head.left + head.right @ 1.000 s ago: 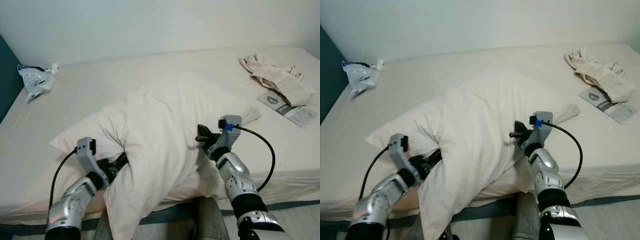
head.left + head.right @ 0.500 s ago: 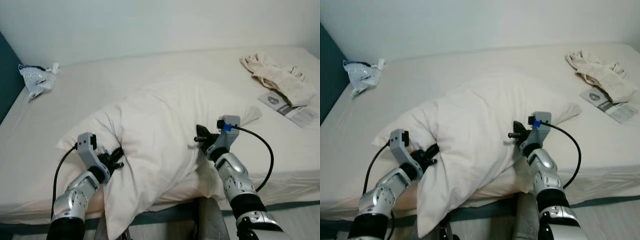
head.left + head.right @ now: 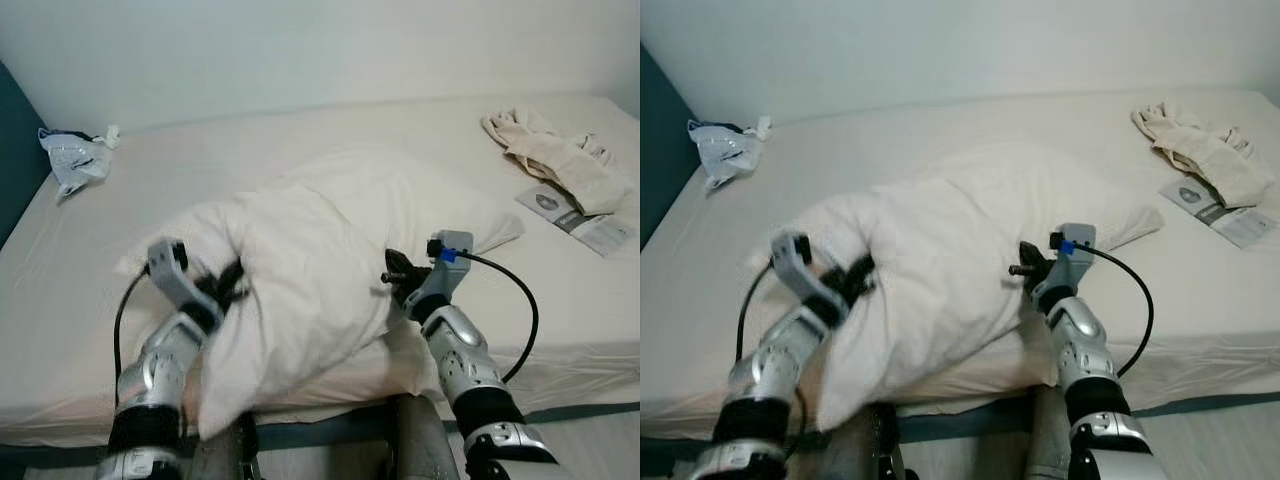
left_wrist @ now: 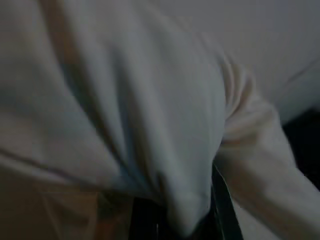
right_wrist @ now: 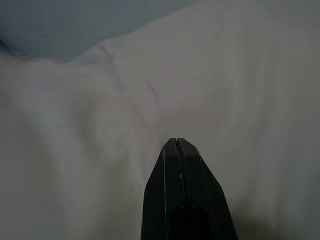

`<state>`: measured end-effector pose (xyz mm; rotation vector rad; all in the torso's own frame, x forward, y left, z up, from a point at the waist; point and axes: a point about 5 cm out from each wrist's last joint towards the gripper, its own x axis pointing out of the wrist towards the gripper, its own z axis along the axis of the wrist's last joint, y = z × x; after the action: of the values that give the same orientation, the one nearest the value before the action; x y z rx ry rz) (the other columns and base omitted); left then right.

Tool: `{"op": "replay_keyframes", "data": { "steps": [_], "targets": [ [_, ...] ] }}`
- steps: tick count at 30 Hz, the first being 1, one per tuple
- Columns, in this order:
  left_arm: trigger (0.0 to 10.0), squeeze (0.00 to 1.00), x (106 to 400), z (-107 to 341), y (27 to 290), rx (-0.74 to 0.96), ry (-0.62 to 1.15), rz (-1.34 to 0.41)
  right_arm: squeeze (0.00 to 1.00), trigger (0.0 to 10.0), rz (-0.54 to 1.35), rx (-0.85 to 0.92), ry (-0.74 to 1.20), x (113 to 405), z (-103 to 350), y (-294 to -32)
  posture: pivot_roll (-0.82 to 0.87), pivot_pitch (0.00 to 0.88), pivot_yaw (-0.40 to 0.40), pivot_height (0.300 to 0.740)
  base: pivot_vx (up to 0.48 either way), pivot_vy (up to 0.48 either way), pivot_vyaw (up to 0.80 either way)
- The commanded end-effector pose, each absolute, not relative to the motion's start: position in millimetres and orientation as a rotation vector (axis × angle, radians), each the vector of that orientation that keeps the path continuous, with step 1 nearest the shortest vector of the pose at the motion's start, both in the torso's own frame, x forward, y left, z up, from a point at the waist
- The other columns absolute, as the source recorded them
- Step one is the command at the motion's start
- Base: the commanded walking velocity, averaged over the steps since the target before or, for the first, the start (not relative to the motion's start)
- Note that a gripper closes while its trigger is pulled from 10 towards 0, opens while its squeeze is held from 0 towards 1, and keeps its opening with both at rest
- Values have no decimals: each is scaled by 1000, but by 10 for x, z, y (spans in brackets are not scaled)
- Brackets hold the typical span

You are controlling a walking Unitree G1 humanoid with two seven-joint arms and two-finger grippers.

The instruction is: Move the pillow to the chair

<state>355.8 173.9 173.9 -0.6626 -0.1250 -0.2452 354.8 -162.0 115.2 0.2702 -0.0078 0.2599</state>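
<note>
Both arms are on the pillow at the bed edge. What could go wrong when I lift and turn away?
The pillow sags below the left gripper, so the loose lower corner may drag on the bed edge. The right gripper is shut and only presses the fabric; the pillow could slide off that side.

Head views evenly lit, soft diffuse room light, no glare, pale tones a bit washed on bed (image 3: 330,135) and wall. Weak shadows under the pillow (image 3: 320,270) folds and along the mattress front edge. Left arm and left hand (image 3: 228,282) motion-blurred; right hand (image 3: 392,275) sharp. Slight softness toward the frame corners. Left wrist view dim, greyish, fully out of focus, pillow cloth smeared, dark patch at one corner. Right wrist view dim, low contrast, cloth soft, black fingers (image 5: 182,200) up close fairly crisp
</note>
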Motion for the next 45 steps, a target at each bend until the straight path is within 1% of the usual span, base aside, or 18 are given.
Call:
{"op": "replay_keyframes", "data": {
  "steps": [1, 2, 3, 4, 7, 11, 15, 17, 18, 20, 23, 24, 25, 27, 29, 32, 38, 45],
  "targets": [
    [0, 51, 3613, 2070, 1930, -616, -256, -202, 0, 10000, 267, 271, -49, 3598, 1265, -1590, -58, 95, 33, 587, 0, 0, 0],
    [0, 51, 3613, 2070, 1930, -616, -256, -202, 0, 10000, 267, 271, -49, 3598, 1265, -1590, -58, 95, 33, 587, 0, 0, 0],
    [3216, 51, 3628, 2220, 1992, -634, -312, -195, 0, 10000, 267, 271, -61, 3612, 1300, -1593, -56, 93, 33, 587, 0, 0, 0],
    [10000, 82, 3641, 2421, 2063, -667, -381, -190, 0, 10000, 267, 270, -79, 3631, 1354, -1598, -56, 89, 31, 587, 0, 0, 0],
    [10000, 82, 3644, 2514, 2087, -674, -407, -191, 0, 10000, 266, 268, -89, 3640, 1384, -1599, -56, 89, 31, 587, 0, 0, 0],
    [10000, 24, 3608, 2630, 2091, -630, -472, -203, 0, 10000, 268, 275, -117, 3653, 1457, -1589, -60, 83, 31, 587, 0, 0, 0],
    [10000, 0, 3584, 2752, 2248, -593, -486, -217, 0, 10000, 266, 270, -130, 3655, 1484, -1592, -63, 77, 31, 587, 0, 0, 0],
    [10000, 0, 3601, 2669, 2273, -467, -388, -258, 0, 10000, 249, 258, -124, 3654, 1466, -1624, -62, 76, 29, 587, 0, 0, 0],
    [10000, 0, 3601, 2669, 2273, -467, -388, -258, 0, 10000, 249, 258, -124, 3654, 1466, -1624, -62, 76, 29, 587, 0, 0, 0],
    [10000, 0, 3581, 2497, 2273, -326, -280, -332, 0, 10000, 195, 183, -90, 3664, 1421, -1721, -60, 79, 27, 587, 0, 0, 0],
    [10000, 0, 3572, 2283, 2332, -289, -162, -342, 0, 10000, 128, 108, -27, 3670, 1339, -1911, -58, 92, 27, 587, 0, 0, 0],
    [10000, 0, 3571, 2209, 2359, -246, -137, -329, 847, 10000, 84, 176, -6, 3669, 1306, -2026, -56, 109, 26, 587, 0, 0, 0],
    [10000, 0, 3573, 2146, 2363, -234, -111, -322, 1000, 10000, 61, 283, 5, 3666, 1279, -2108, -52, 121, 27, 587, 0, 0, 0],
    [10000, 0, 3572, 2089, 2332, -214, -92, -318, 1000, 10000, 56, 435, 33, 3663, 1225, -2158, -39, 147, 32, 587, 0, 0, 0],
    [10000, 0, 3573, 2079, 2309, -213, -89, -318, 1000, 10000, 64, 471, 52, 3662, 1200, -2152, -39, 147, 32, 587, 0, 0, 0],
    [10000, 0, 3542, 1972, 2227, -194, -50, -334, 1000, 10000, 71, 646, 68, 3663, 1156, -2099, -18, 194, 45, 587, 0, 0, 0],
    [10000, 0, 3504, 1905, 2159, -162, -19, -373, 1000, 10000, 80, 685, 83, 3642, 1091, -2060, 0, 240, 58, 587, 0, 0, 0],
    [10000, 0, 3467, 1941, 2089, -152, -45, -409, 1000, 10000, -24, 818, 109, 3622, 991, -2175, 24, 290, 66, 587, 0, 0, 0]
  ]
}}
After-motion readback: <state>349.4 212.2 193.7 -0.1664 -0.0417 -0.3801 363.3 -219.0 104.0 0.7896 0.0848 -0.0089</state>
